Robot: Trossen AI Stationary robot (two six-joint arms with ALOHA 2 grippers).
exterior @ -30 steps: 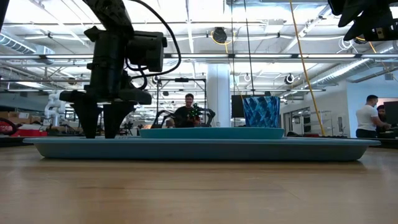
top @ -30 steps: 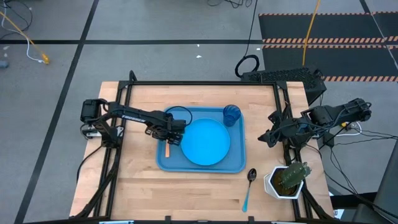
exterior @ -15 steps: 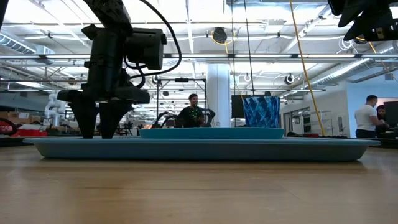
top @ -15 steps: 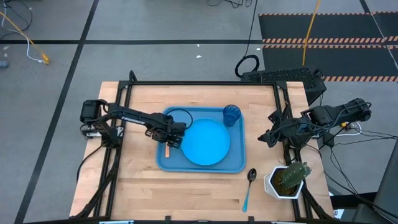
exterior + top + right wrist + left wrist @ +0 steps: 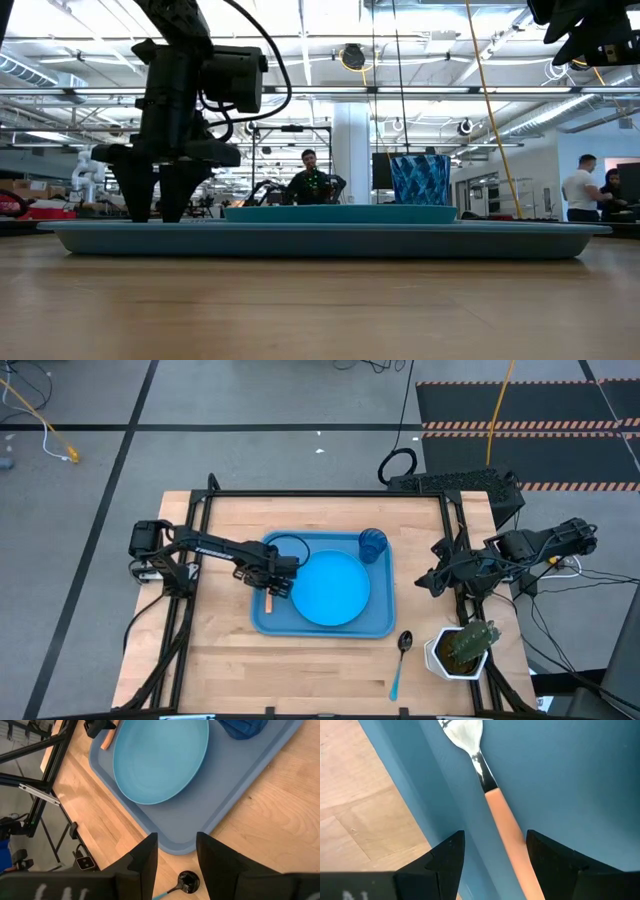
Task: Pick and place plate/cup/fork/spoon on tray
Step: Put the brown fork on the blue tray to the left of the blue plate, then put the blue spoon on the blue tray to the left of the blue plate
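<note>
**Fork lying inside the tray, left fingers spread over it**

Down at the tray's left edge, the left gripper (image 5: 277,586) hung with its fingers (image 5: 445,857) apart, one on each side of the fork (image 5: 499,815), not touching it. That fork lay flat on the tray (image 5: 377,625) floor, just left of the plate (image 5: 332,589). At the tray's far right corner stood the cup (image 5: 372,544). Off the tray's near right corner, on the table (image 5: 220,670), lay the spoon (image 5: 401,660). Right of the tray, raised above the table's edge, the right gripper (image 5: 427,580) waited with fingers parted.
</note>
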